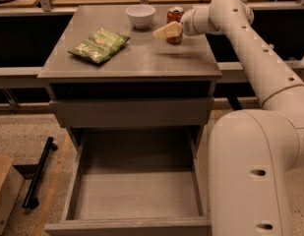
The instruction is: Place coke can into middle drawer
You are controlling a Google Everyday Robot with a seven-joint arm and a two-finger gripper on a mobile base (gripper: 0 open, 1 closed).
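Shows coke can [175, 14] upright at back right of cabinet top [141, 58]; finds gripper [161, 32] low over that top, overlapping the can's front; cannot tell its opening; finds it holding nothing; notes middle drawer [136, 195] pulled out below cabinet top.

My gripper [167, 31], just left of the coke can [176, 17], looks like pale cream plastic with a dull sheen; the can itself reads as glossy red painted metal with a bare silver top; my arm [250, 48], right of the can, wears a smooth off-white plastic shell, faintly satin; the white bowl [140, 15], left of the can, looks smooth and glazed; the green chip bag [99, 45], farther left of the can, is crinkled, shiny film; the cabinet top [141, 63] under the can is smooth matt grey; the middle drawer [136, 195], well below the can, shows the same flat matt grey on floor and walls; the ground [23, 132] beside it looks rough and speckled.
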